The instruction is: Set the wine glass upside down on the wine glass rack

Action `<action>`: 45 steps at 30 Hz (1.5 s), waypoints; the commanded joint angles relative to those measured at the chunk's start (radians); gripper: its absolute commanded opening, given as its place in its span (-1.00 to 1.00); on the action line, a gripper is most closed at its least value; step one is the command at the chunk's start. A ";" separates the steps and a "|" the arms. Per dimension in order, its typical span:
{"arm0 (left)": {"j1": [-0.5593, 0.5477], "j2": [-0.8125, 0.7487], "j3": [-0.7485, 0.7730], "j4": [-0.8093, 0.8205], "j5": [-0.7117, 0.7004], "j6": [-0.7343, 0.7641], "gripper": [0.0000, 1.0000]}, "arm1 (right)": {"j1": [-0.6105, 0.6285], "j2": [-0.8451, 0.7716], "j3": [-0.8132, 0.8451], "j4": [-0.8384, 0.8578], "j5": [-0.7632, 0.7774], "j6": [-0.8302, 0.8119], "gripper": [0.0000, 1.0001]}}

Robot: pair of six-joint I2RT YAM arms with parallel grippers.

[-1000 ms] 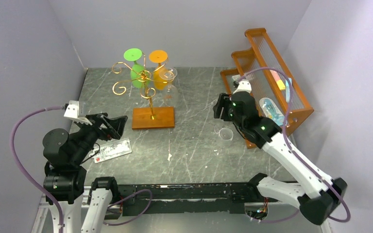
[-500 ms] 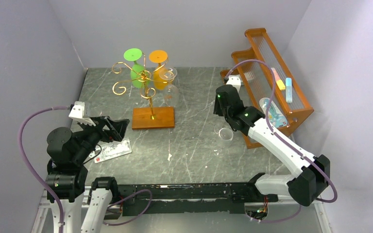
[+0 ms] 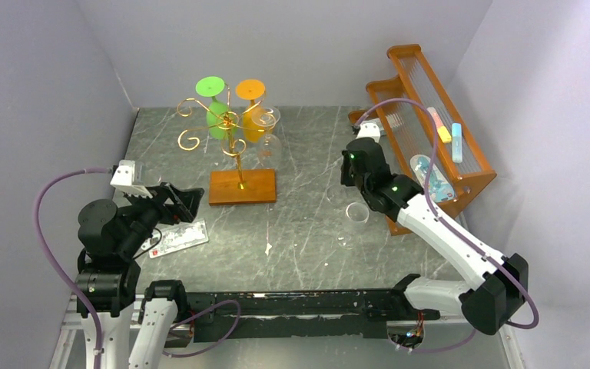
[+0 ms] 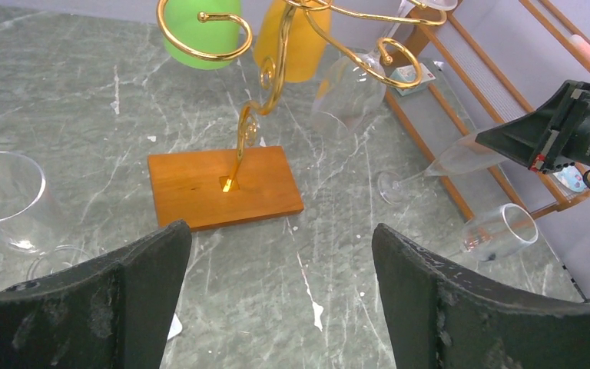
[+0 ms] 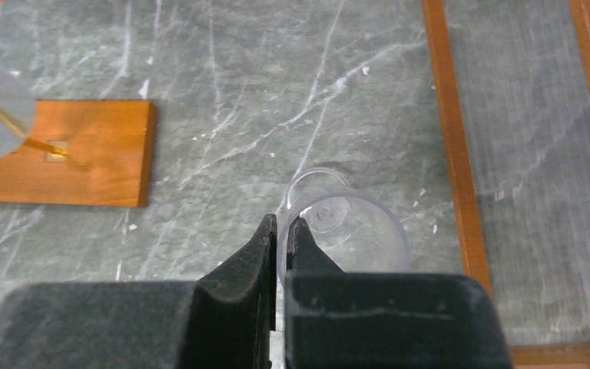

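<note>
My right gripper (image 5: 282, 223) is shut on the rim of a clear wine glass (image 5: 330, 214), one finger inside the bowl and one outside. From the left wrist view that wine glass (image 4: 461, 159) hangs tilted from the right gripper (image 4: 482, 138), its foot low near the table. The wine glass rack (image 3: 230, 127) is gold wire on a wooden base (image 3: 242, 187), left of the right gripper (image 3: 348, 181). A green glass (image 3: 217, 115), an orange glass (image 3: 252, 115) and a clear glass (image 3: 265, 127) hang on it. My left gripper (image 4: 280, 254) is open and holds nothing.
A second clear glass (image 3: 357, 212) stands on the table beside the right arm. The large orange slatted shelf (image 3: 430, 131) stands at the right wall. Another clear glass (image 4: 4, 200) stands left of the left gripper, and a flat packet (image 3: 178, 237) lies near it.
The right gripper's jaws have closed onto the wine glass rim, and the arm has shifted slightly. The left arm has barely moved.
</note>
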 commanded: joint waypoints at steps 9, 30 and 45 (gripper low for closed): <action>-0.002 0.004 0.051 0.134 0.209 -0.075 0.93 | -0.003 -0.298 -0.123 0.274 -0.134 0.063 -1.00; 0.027 0.276 0.177 0.711 0.395 -0.579 0.77 | -0.004 -0.718 -0.343 0.782 -0.107 0.150 -1.00; -0.001 0.417 0.165 0.991 0.364 -0.802 0.93 | -0.005 -0.748 -0.334 0.879 -0.216 0.208 -1.00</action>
